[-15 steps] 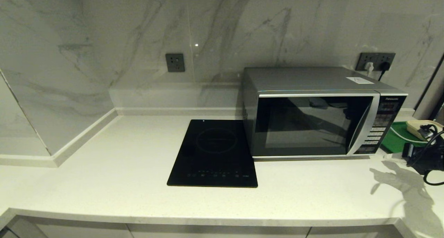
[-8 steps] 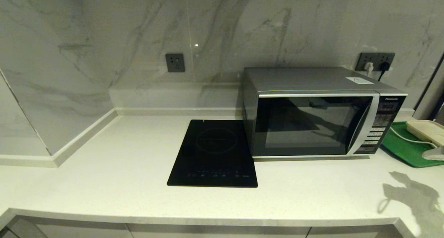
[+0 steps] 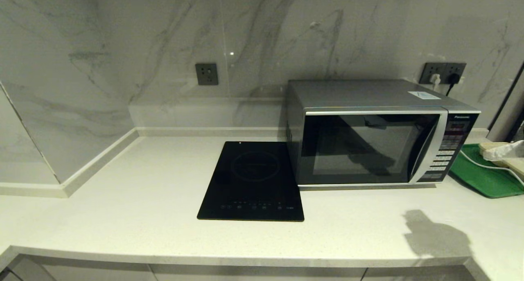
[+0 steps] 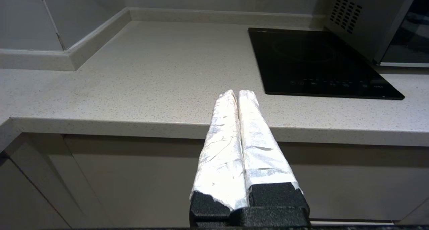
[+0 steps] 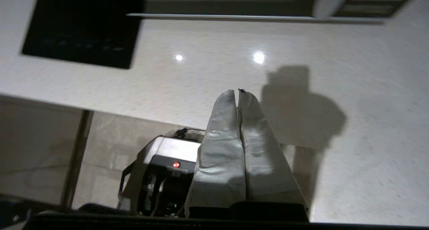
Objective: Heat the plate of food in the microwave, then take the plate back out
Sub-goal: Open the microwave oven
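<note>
Now the right hand [image 5: 238,93], fingers pressed together and holding nothing, is hovering over the desk [image 3: 143,199] before the closed microwave [image 3: 376,137]. The left hand [image 4: 237,94], likewise pinched together and empty, is hanging by the desk's front edge. No plate of food is showing.

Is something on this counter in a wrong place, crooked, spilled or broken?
Nothing is spilled or broken. The microwave is shut and square on the counter; the cooktop lies flat beside it. The only oddity: no plate of food is in view, though the dark door glass may hide one.
</note>
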Robot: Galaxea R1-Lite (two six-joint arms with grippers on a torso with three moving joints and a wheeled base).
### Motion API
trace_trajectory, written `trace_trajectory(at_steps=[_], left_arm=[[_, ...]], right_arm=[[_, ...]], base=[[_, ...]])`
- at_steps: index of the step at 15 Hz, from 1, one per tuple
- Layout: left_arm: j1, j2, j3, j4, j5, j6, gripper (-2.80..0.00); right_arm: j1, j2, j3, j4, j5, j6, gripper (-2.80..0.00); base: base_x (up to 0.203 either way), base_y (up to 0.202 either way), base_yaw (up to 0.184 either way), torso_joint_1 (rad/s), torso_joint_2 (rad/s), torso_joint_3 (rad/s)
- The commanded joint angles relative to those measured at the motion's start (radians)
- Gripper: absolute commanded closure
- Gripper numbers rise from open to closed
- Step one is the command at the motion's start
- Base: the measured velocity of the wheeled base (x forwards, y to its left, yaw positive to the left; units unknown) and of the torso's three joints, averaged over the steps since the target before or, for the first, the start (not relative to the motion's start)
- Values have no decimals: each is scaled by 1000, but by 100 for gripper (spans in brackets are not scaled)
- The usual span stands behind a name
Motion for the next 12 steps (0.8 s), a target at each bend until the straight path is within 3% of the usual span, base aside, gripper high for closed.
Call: trace_trajectory(at_steps=[1,3,4,9,12], left_arm=[[0,0,0,0,0,0,0],[0,0,0,0,0,0,0],[0,0,0,0,0,0,0],[0,0,0,0,0,0,0],[0,0,0,0,1,0,0]], right_arm=[[248,-126,20,14,-90,85,0],[425,-241,50,21,-218,190,0],[455,-288,64,25,-245,214,0],[384,-677,206,110,-290,239,0],[430,-895,299,180,-284,241,0]], base=[[0,0,0,0,0,0],[0,0,0,0,0,0],[0,0,0,0,0,0],[0,0,0,0,0,0],[0,0,0,0,0,0]])
